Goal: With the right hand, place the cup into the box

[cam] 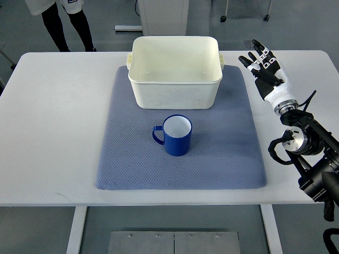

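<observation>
Counter [58,132]: white, broad, carrying everything we need. On it lies a blue-grey mat [132,164], and both task items stand on that mat.

Box [175,79]: white, open-topped, empty as far as we see, at the far middle of the mat.

Cup [176,135]: blue outside, white inside, upright, just on our side of the box and apart from it. Its handle points to the picture's left, away from the working arm.

Right robot hand [263,64]: comes in from the right edge, resting over bare counter just off the mat's far right corner, beside the box. Fingers are stretched out and spread, holding nothing. Left arm is out of view.

A person's legs [68,24] show at the far left edge, well clear of the work.

Step in hand, as we judge it: the reach to the cup, not yet begun. To do it well, we bring the hand back toward us and leftward, skirting the box's near right corner, and close round the cup body from its right side, since the handle faces the other way. We keep the cup upright, lift it clear of the box wall, then lower it inside.

Cup relative to hand: nearer us and to its left, well apart, no contact.
</observation>
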